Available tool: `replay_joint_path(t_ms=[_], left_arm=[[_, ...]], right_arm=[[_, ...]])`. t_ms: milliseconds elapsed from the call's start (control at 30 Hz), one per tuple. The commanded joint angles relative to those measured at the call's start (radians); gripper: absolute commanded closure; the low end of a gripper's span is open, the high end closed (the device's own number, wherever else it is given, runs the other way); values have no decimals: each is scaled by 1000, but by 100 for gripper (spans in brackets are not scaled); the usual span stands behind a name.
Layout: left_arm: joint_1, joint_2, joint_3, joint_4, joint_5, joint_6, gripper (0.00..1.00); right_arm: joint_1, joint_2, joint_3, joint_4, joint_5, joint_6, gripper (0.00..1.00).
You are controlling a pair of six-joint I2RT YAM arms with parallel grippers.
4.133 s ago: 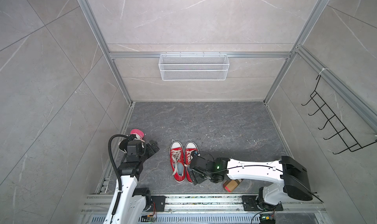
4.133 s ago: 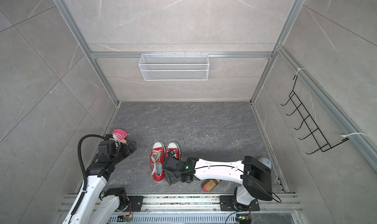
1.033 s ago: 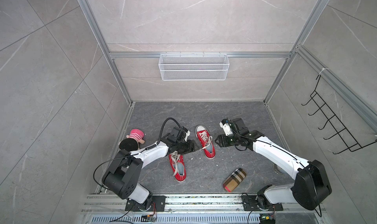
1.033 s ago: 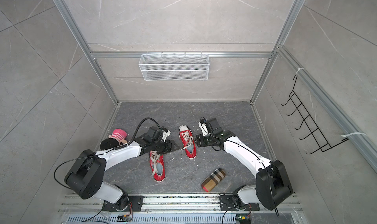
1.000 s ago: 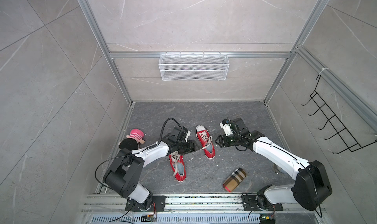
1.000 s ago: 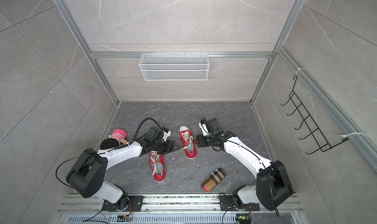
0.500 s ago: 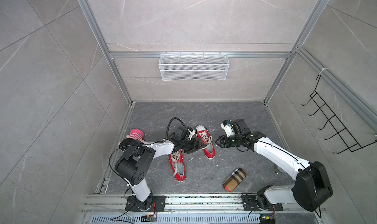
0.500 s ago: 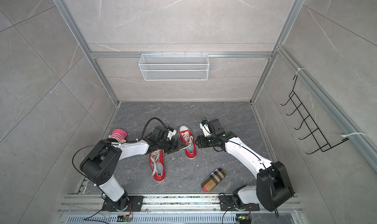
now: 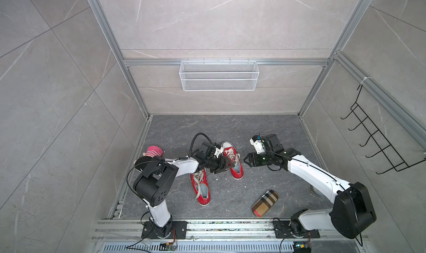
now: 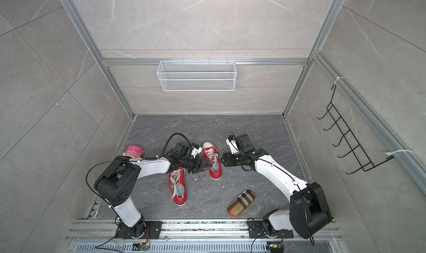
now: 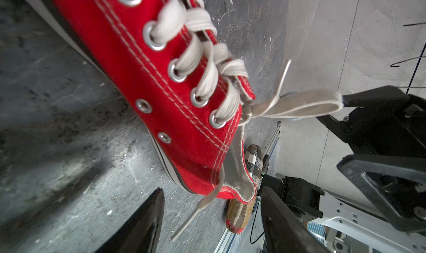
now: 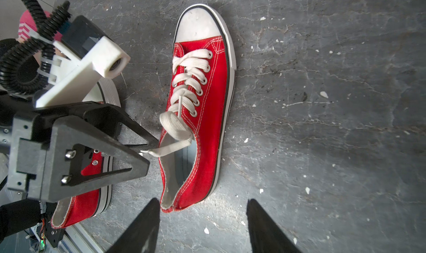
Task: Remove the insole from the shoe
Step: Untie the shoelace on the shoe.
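Observation:
Two red sneakers lie on the grey floor. The farther shoe lies between my grippers, and its grey insole shows inside the opening. My left gripper is open at that shoe's collar side. One finger touches the collar, and a loose lace end lies between the jaws. My right gripper is open and holds nothing, just off the heel on the shoe's other side. The nearer shoe lies partly under my left arm.
A plaid case lies near the front rail. A doll with a pink striped hat sits by the left wall. A white wire basket hangs on the back wall. A black hook rack is on the right wall. White crumbs dot the floor.
My left gripper has moved right, up to the farther shoe's collar, and its jaws have narrowed a little. My right gripper has moved back and to the right. Four seconds ago the shoes lay side by side nearer the front.

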Motion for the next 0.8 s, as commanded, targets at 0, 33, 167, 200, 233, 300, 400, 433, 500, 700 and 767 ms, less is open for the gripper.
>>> replay_joint_path(t_ms=[0, 33, 167, 200, 233, 300, 400, 433, 500, 700, 767], left_arm=[[-6, -15, 32, -21, 34, 24, 40], [-6, -17, 34, -30, 34, 31, 45], [-6, -25, 41, -59, 37, 50, 65], [-6, -27, 44, -62, 36, 55, 70], [-6, -29, 46, -69, 35, 59, 76], [-6, -33, 51, -79, 33, 69, 86], [-6, -51, 56, -92, 27, 88, 100], [-6, -61, 59, -101, 24, 98, 100], [-6, -80, 64, -123, 13, 116, 100], [-6, -137, 97, -181, -10, 165, 100], [-6, -150, 115, -201, -18, 178, 100]], right_arm=[[-4, -13, -8, 7, -13, -7, 38], [-4, -12, -8, 5, -14, -7, 38], [-5, -13, -11, 2, -15, -8, 38], [-6, -14, -11, 3, -16, -8, 38], [-6, -15, -13, 2, -15, -7, 38], [-5, -14, -16, 4, -17, -6, 38], [-6, -17, -20, 3, -23, -7, 38], [-6, -19, -23, 3, -32, -8, 38], [-5, -20, -26, -3, -44, -9, 37], [-4, 10, -73, 11, -121, 17, 30], [-4, 30, -102, 47, -139, 45, 30]])
